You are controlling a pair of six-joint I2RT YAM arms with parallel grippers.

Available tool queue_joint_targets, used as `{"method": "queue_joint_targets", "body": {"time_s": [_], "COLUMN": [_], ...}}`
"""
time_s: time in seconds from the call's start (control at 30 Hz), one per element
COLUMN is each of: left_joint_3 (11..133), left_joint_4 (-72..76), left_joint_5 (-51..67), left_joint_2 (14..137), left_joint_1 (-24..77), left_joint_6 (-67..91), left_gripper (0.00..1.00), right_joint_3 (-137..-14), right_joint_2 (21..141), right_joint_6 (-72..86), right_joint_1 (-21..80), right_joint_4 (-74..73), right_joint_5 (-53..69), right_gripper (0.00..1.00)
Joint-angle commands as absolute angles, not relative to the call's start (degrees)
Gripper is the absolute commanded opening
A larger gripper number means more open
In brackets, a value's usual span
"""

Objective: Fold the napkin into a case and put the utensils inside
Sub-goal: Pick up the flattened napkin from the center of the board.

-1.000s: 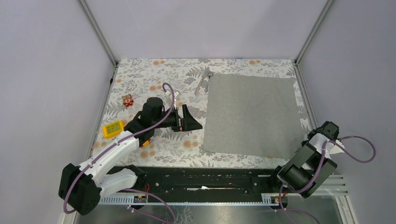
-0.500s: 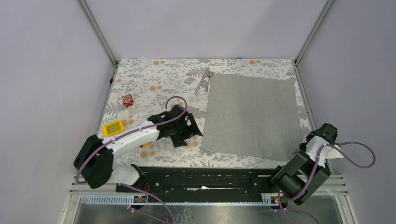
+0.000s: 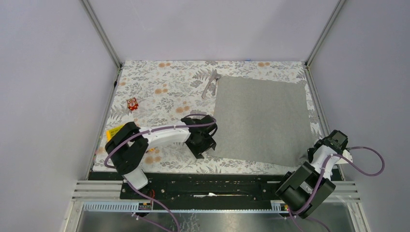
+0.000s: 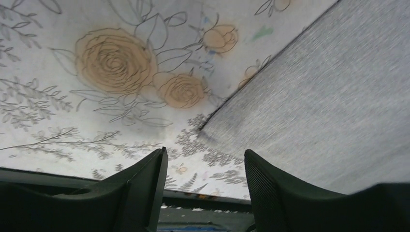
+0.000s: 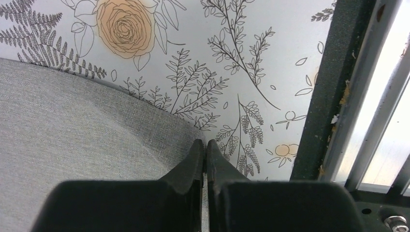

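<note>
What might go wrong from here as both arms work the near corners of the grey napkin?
The left gripper is open with the napkin corner ahead of its tips; closing there may miss the cloth or snag the tablecloth.
The right gripper seems to pinch only the corner's tip, so it may slip.
The utensils lie at the far edge; lifting could shift them.

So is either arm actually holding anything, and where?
The right end effector pinches the napkin by its near right corner; the left end effector is open, holding nothing.
</note>
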State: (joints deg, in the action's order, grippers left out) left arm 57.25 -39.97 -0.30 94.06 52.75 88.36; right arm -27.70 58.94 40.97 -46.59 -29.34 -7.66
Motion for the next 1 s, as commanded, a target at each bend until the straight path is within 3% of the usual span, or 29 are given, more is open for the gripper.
{"method": "queue_joint_targets", "body": {"time_s": [0.0, 0.37, 0.53, 0.6, 0.73, 0.87, 0.97], "left_joint_3": [62.0, 65.7, 65.0, 64.5, 63.0, 62.5, 61.7], "left_joint_4": [-45.7, -50.2, -50.1, -50.0, -49.8, -50.1, -50.2], "left_joint_5": [-2.9, -0.3, 2.0, 1.7, 0.8, 0.2, -1.9], "left_joint_2": [97.6, 105.0, 107.9, 108.4, 108.5, 107.9, 106.1], "left_joint_1": [53.4, 54.0, 53.8, 53.3, 52.2, 51.7, 51.6], "left_joint_6": [98.4, 102.9, 103.5, 103.2, 103.2, 102.4, 102.5], "left_gripper": [0.64, 0.61, 0.40, 0.37, 0.39, 0.57, 0.62], "right_joint_3": [-27.4, -27.5, -27.6, -27.6, -27.6, -27.7, -27.7], "right_joint_2": [59.5, 59.8, 59.7, 59.3, 58.5, 58.8, 58.9], "right_joint_6": [39.7, 39.6, 39.6, 39.5, 39.4, 39.3, 39.2], "right_joint_1": [-45.8, -44.3, -44.2, -44.1, -44.1, -44.0, -44.0], "right_joint_4": [-27.7, -27.2, -27.5, -27.5, -27.5, -27.5, -27.5], "right_joint_5": [-6.0, -6.3, -6.5, -6.7, -7.0, -6.9, -6.7], "right_gripper": [0.00, 0.00, 0.00, 0.00, 0.00, 0.00, 0.00]}}
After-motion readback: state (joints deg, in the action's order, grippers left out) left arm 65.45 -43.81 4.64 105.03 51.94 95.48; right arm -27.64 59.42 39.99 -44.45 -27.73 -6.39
